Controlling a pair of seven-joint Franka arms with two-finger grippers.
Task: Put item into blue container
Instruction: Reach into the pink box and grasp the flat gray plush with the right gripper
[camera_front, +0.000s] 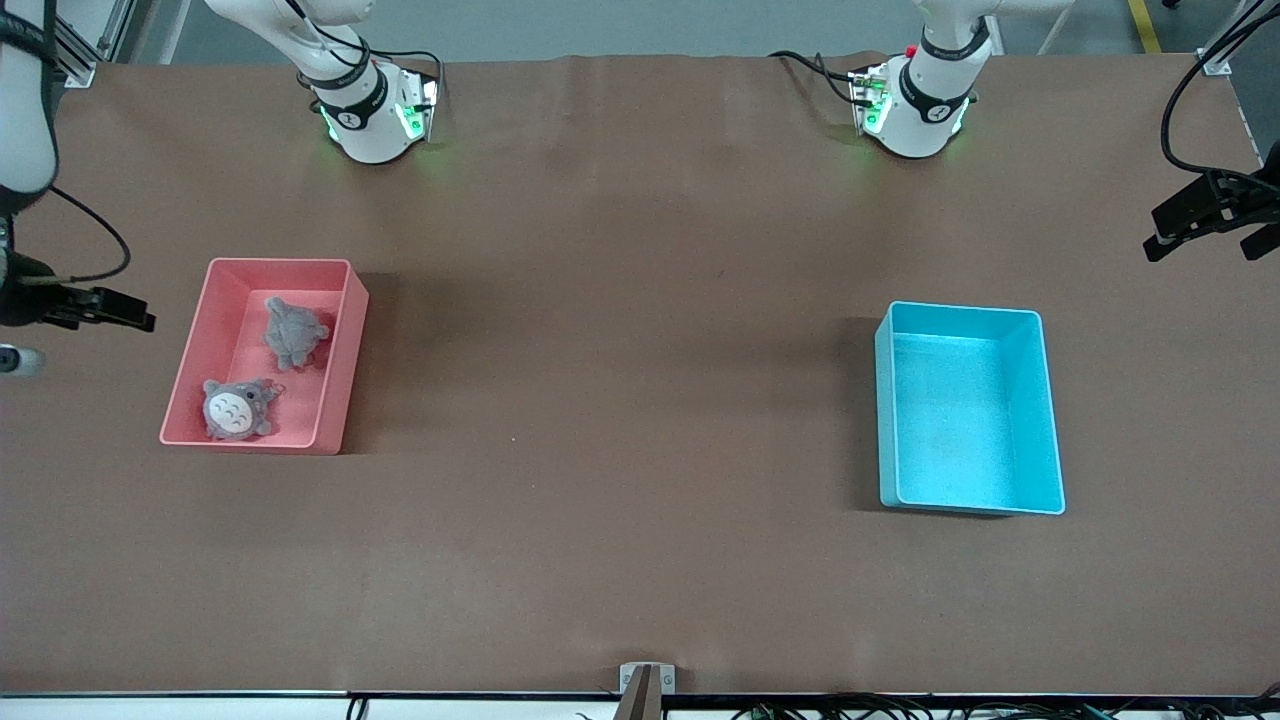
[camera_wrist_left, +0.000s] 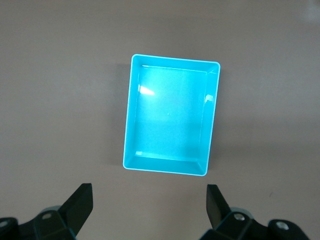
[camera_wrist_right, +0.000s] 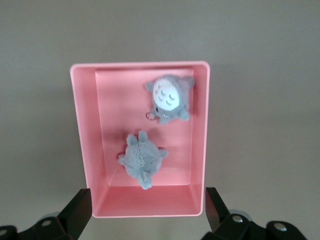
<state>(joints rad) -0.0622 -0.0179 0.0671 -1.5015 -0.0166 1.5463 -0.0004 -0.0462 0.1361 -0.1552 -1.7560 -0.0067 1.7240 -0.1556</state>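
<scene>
Both of my pincers hang high over the desk, spread as wide as they go and holding nothing. Right pincer first, since it is the one above the goods: its two black fingers frame the near wall of the pink bin, which sits straight below me on the brown desk. Closest beneath that pincer lies a grey plush toy, belly down, showing only its furry back and stubby limbs. A little farther down the bin from me is the second plush, face up with a pale belly and a small metal ring at one side. Neither touches the other.

Either toy would do as the item. I judge them light, soft and squashy, not fragile and not slippery; the fur should give my fingers good bite. The sensible hold is across the round body at its widest, squeezing the stuffing, not the ears or the ring, which might slip out. The nearer toy lies clear of the walls, so my fingers should have room on both sides; the other lies closer to a side wall.

Left pincer waits above the blue container, which is empty and stands well apart from the pink bin, toward the left arm's end of the desk
</scene>
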